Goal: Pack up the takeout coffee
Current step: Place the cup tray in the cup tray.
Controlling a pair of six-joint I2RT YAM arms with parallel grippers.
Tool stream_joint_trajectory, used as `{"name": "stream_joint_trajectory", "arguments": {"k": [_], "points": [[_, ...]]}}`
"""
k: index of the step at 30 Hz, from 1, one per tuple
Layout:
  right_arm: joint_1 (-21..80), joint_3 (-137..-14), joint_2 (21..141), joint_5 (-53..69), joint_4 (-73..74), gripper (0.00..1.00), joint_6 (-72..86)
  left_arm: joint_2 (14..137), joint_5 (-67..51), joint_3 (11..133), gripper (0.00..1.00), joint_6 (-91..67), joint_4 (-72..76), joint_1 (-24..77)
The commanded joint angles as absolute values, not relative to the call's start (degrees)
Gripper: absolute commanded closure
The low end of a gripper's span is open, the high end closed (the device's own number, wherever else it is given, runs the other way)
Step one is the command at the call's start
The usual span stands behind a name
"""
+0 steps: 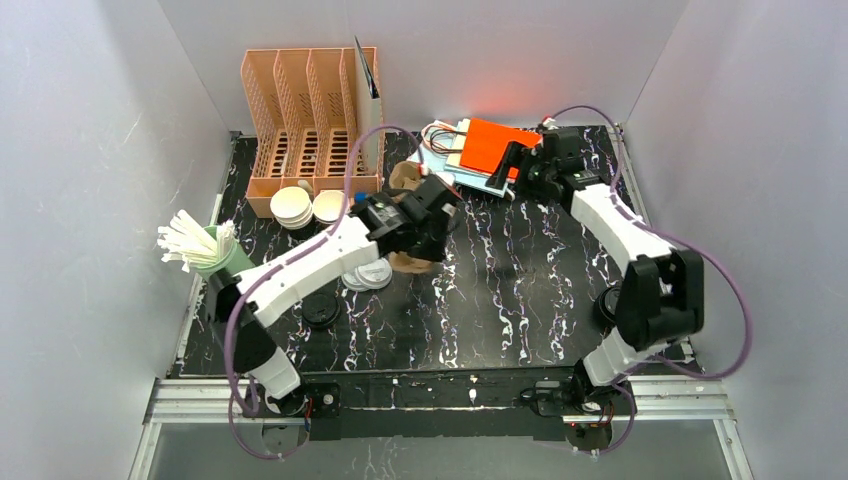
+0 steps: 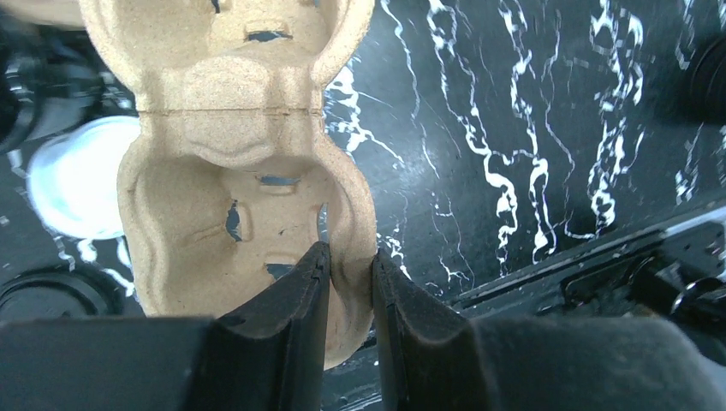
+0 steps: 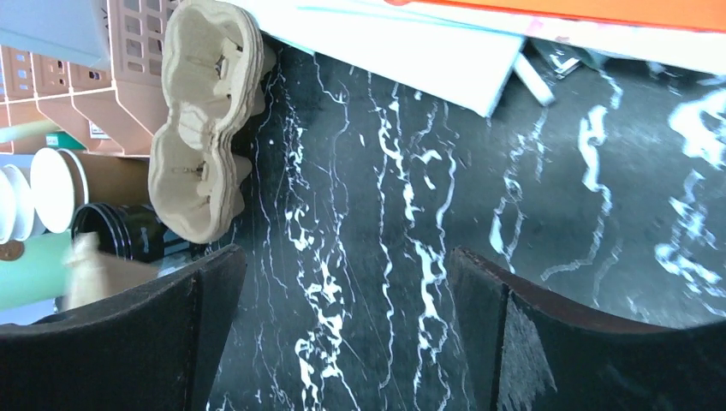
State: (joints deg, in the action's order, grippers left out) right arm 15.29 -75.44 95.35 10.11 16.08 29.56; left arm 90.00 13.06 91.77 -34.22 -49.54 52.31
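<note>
Moulded-pulp cup carrier, tan and rough-surfaced, with two cup wells visible from the left wrist. The left gripper is clamped on the carrier's outer wall: one black finger lies inside the nearer well, the other outside it, and the pulp rim is pinched between them. In the top view this gripper sits left of centre over the black marble-patterned table, with the carrier showing just below it. Whether the carrier touches the tabletop cannot be told.

The right gripper stands with its jaws spread wide and only bare tabletop between them. It hovers at the right rear of the table, near an orange sheet lying on a pile of white papers.

The kraft-paper cup, white inside, is at the left rear, just in front of the orange slotted organiser and well apart from both grippers. Its opening faces the overhead camera, and a second, similar cup sits beside it.

A stack of spare carriers sits by the organiser's right end. White lids and a black lid lie under the left arm. A green holder of white sticks stands at the table's left edge.
</note>
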Motion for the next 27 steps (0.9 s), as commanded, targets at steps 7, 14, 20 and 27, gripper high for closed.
{"name": "stream_joint_trajectory", "arguments": {"k": [7,14,20,27], "points": [[12.8,-67.8,79.7,-8.5,28.4,0.06,32.0,101.9,15.0,89.1,0.89,-30.6,-37.0,59.5],[12.2,-66.4,74.3,-10.6,32.9,0.07,32.7,109.1,18.8,92.6,0.89,-26.8,-33.6,59.5],[12.1,-67.2,71.9,-9.9,35.1,0.07,32.8,118.3,26.7,104.2,0.89,-26.6,-39.8,58.7],[12.1,-67.7,70.8,-8.5,34.3,0.07,30.8,121.4,23.1,107.2,0.88,-25.1,-39.9,58.5]]}}
